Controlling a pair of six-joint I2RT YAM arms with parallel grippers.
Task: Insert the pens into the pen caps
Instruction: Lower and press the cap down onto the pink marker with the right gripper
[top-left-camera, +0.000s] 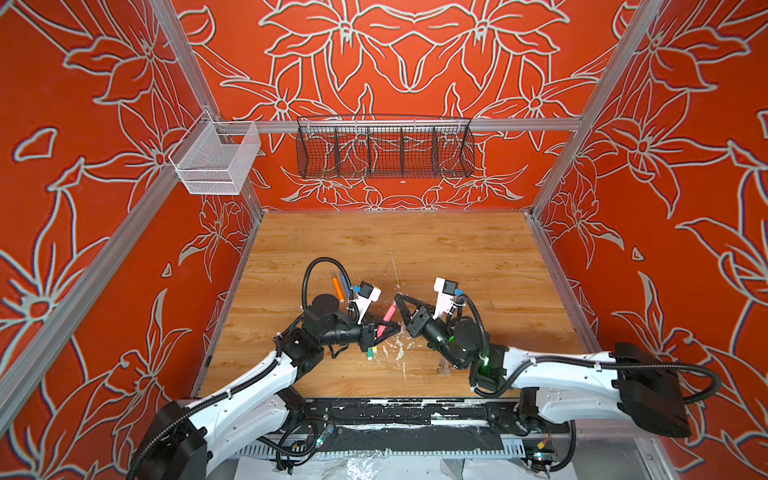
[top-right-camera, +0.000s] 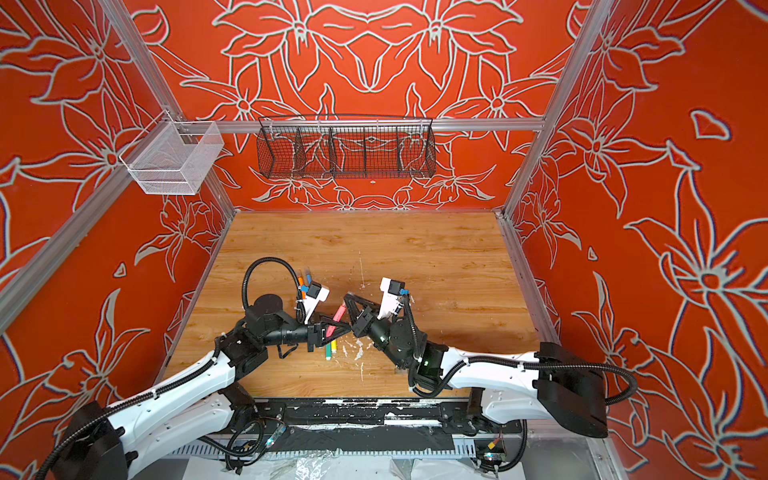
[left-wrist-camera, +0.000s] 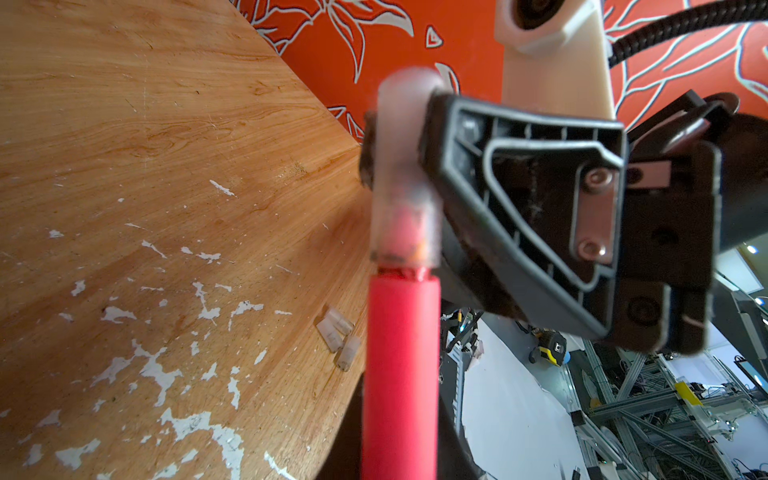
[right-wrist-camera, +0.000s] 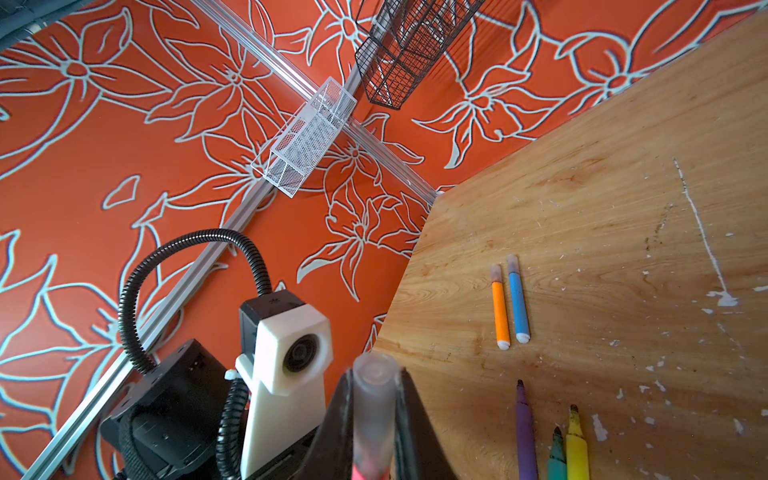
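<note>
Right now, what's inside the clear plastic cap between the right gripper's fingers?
The pink-red marker pen's tip end shows near the cap's mouth; deeper in, the right gripper's fingers cover its sides.

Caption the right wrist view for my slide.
Fingers flank the cap on the pink pen; orange, blue pens capped; purple, green, yellow bare.

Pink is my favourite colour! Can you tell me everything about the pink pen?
The pink pen is a thin marker with a smooth pink-red barrel, plastic by its look. It slants above the wooden table, clamped in the left gripper. A cloudy clear cap covers its tip. The right gripper has a finger on each side of that cap; whether they pinch it is unclear.
</note>
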